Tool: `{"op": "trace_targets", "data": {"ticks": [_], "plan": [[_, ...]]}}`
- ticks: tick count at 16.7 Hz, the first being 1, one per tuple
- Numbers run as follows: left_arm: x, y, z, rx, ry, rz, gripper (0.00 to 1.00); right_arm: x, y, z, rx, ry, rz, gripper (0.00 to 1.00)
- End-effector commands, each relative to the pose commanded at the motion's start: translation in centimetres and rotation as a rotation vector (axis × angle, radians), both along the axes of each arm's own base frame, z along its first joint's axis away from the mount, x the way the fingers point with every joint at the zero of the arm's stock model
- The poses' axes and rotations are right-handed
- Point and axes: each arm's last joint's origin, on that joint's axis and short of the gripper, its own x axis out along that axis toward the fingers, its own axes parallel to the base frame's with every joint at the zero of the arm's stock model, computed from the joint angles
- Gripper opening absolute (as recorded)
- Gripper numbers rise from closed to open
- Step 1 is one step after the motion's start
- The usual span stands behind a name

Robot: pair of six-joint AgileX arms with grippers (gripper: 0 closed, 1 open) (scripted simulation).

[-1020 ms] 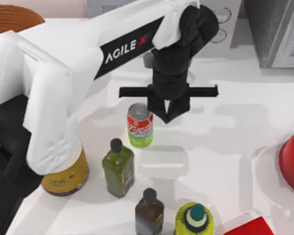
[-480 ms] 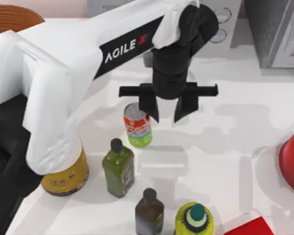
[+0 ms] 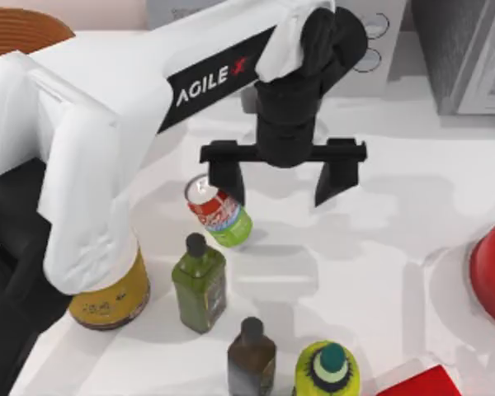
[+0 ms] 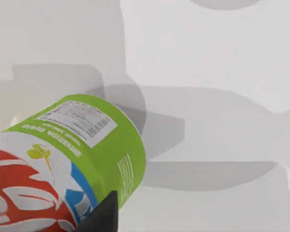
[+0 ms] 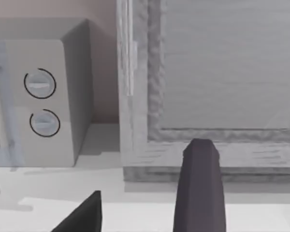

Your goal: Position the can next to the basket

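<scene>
Top view | left gripper [image 3: 280, 188] spread wide above surface [image 3: 379, 247]; one finger touching tilted can [image 3: 219, 216] | basket [image 3: 21, 29] far corner, well apart | risk: finger nudge topples can, it rolls; right gripper [image 5: 150, 212] apart, parked

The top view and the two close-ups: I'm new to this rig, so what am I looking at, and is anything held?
The top view looks down on a white table with one AgileX arm in view. The other two pictures come from cameras on each arm's wrist. The left gripper hangs open above the table; one finger touches the can, which is tilted toward the left. Nothing is held. The basket sits at the far left corner. Two green bottles, a yellow cylinder and red things also stand there. The right gripper faces a grey box.
</scene>
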Motion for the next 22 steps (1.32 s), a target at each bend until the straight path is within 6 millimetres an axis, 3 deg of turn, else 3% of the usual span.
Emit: {"op": "trace_targets", "data": {"ticks": [6, 10, 12, 22], "plan": [[-0.2, -0.2, 0.1, 0.000, -0.004, -0.005, 1.00, 0.0, 0.0, 0.0, 0.000, 0.000, 0.000, 1.00], [-1.5, -1.6, 5.5, -0.031, -0.161, -0.041, 1.00, 0.0, 0.0, 0.0, 0.000, 0.000, 0.000, 1.00], [-1.9, -1.8, 7.2, -0.036, -0.193, -0.046, 1.00, 0.0, 0.0, 0.0, 0.000, 0.000, 0.000, 1.00], [-0.1, -0.1, 4.0, 0.000, 0.001, -0.003, 1.00, 0.0, 0.0, 0.0, 0.000, 0.000, 0.000, 1.00]]}}
